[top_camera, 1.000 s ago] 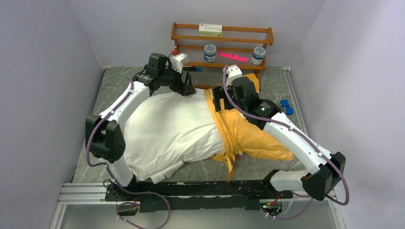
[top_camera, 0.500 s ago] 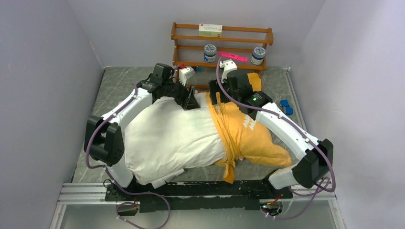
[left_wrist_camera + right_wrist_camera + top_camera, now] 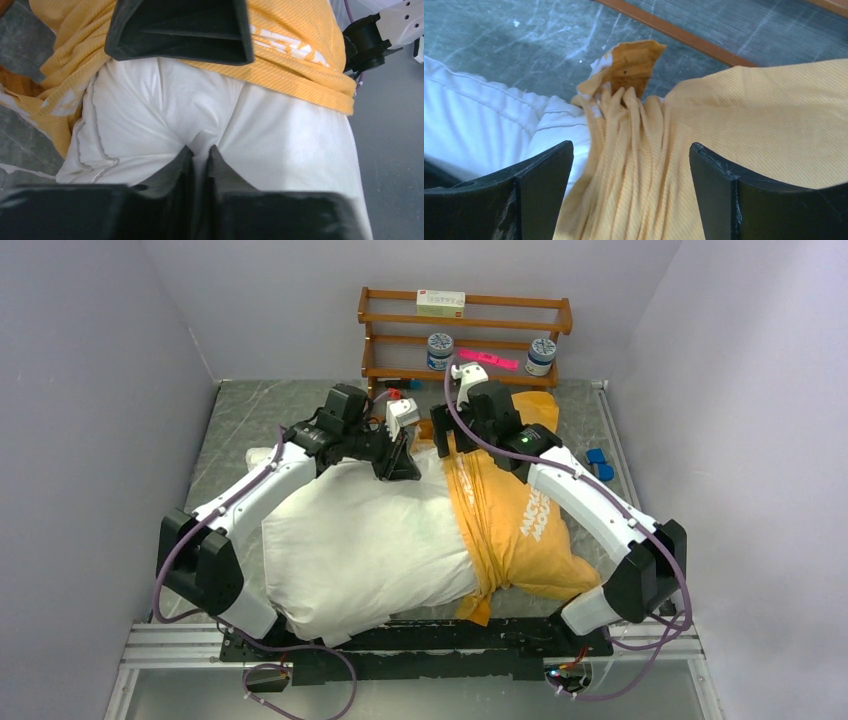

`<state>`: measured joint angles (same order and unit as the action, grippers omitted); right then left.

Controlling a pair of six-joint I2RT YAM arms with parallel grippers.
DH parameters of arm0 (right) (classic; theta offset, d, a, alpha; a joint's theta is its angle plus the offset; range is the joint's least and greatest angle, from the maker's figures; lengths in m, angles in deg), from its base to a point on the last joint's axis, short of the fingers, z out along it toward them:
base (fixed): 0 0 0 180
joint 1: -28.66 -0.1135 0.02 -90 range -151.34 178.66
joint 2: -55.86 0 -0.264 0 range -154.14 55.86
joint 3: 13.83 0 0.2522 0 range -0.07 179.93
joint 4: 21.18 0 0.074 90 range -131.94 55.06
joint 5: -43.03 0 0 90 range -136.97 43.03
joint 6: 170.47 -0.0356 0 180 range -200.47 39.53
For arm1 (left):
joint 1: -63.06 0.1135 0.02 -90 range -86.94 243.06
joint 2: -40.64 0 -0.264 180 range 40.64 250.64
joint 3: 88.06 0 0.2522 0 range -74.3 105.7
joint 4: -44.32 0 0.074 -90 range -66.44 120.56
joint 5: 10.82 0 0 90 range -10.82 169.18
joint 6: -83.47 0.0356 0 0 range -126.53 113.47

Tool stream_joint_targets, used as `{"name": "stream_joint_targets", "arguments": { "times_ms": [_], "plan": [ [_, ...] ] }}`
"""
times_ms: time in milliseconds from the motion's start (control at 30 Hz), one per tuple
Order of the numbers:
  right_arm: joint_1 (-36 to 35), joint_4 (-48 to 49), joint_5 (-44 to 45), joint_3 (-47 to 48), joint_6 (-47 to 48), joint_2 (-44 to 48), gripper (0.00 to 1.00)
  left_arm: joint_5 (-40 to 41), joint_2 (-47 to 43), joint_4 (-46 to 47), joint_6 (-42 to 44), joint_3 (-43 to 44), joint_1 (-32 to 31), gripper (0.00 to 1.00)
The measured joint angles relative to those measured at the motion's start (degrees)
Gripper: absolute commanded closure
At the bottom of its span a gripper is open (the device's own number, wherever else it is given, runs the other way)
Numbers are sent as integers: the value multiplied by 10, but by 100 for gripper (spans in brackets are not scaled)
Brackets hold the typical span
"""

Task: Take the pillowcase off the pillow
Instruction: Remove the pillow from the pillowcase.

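Observation:
The white pillow [image 3: 360, 540] lies across the table, its right half still inside the orange-yellow pillowcase [image 3: 520, 530], whose white lettering faces up. My left gripper [image 3: 400, 462] is at the pillow's far edge, just left of the bunched case hem. In the left wrist view the left gripper [image 3: 200, 150] is shut on a pinched fold of the pillow [image 3: 280, 130], with the pillowcase [image 3: 295, 60] just beyond. My right gripper [image 3: 447, 440] stands open. In the right wrist view the right gripper [image 3: 630, 150] straddles the gathered pillowcase [image 3: 749, 115] beside the pillow [image 3: 474, 125].
A wooden rack [image 3: 465, 335] holding jars, a box and a pink item stands against the back wall, close behind both grippers. Small blue objects [image 3: 598, 462] lie at the right. Bare grey table [image 3: 230, 420] shows at the far left. Walls close in both sides.
My left gripper has shut on the pillow's white fabric. It has moved toward the front, my right gripper has shifted slightly left and back, and the pillowcase has turned so that its lettering now faces up.

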<state>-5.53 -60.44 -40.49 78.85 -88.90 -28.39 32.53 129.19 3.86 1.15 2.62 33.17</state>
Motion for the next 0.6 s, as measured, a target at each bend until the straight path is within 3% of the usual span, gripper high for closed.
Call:
{"name": "stream_joint_targets", "arguments": {
  "times_ms": [133,300,600],
  "plan": [
    [6,-14,18,0,5,-10,14,10,-20,-7,7,-9,-6,95],
    [13,-17,38,-3,13,-18,25,31,-61,-6,8,-25,-16,95],
    [35,-17,63,-8,25,-20,68,128,-110,-21,5,-33,-30,95]
  ]
}}
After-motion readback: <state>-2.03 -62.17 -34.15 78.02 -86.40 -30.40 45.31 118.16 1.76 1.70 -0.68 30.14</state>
